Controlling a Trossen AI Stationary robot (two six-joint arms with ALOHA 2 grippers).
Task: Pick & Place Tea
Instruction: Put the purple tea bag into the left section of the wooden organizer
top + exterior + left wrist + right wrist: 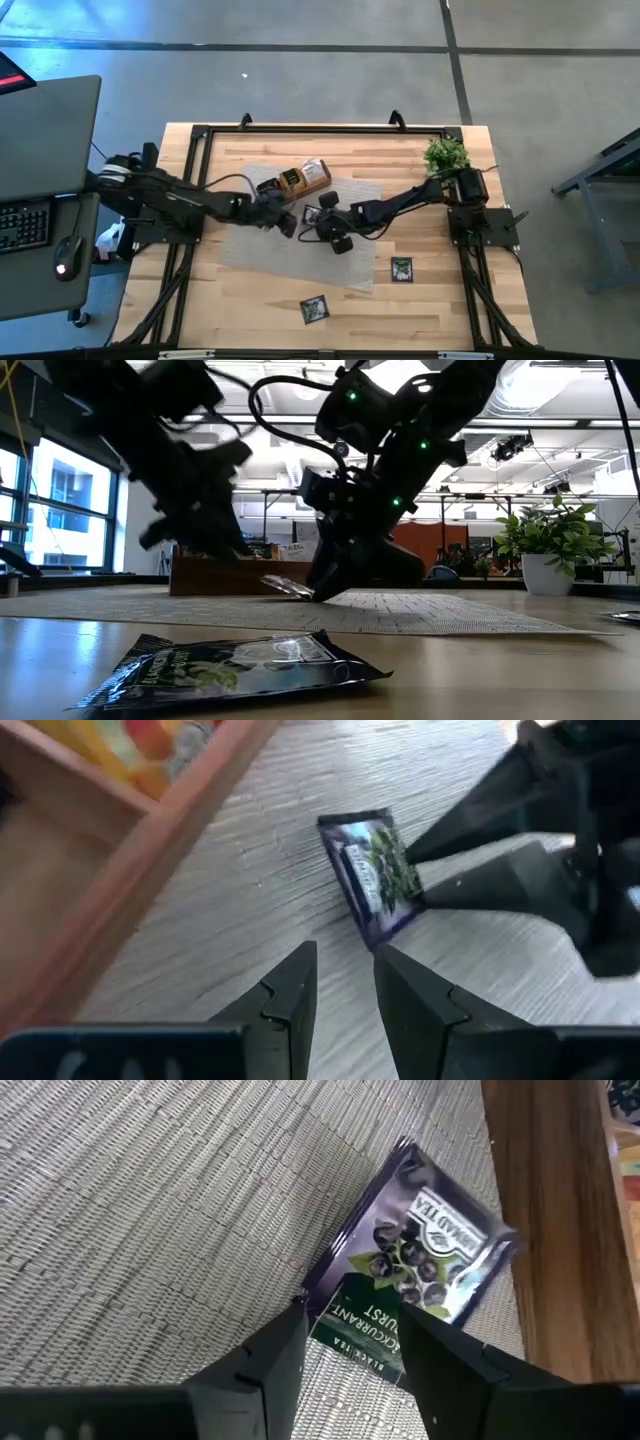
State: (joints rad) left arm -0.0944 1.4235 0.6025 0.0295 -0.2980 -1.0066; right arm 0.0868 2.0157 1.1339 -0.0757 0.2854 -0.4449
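The right tool (345, 1342) is low over the grey woven mat (150, 1200) near the middle of the table (250, 320). Its fingers stand apart on either side of the near edge of a dark purple tea sachet (415, 1250). Whether they press on it cannot be told. The sachet lies on the mat just beside the wooden tray (545, 1220), one edge lifted a little in the low view.

The left tool (345, 982) hovers close by, pointing at the same sachet from the other side. Its fingers are parted by a narrow gap and hold nothing.

Two more dark sachets lie on the bare wood: one near the front edge (314, 309) and one to the right (401, 268). A potted plant (446, 155) stands at the far right corner.

The tray's contents are in view from above: black, golden-yellow and white packets.
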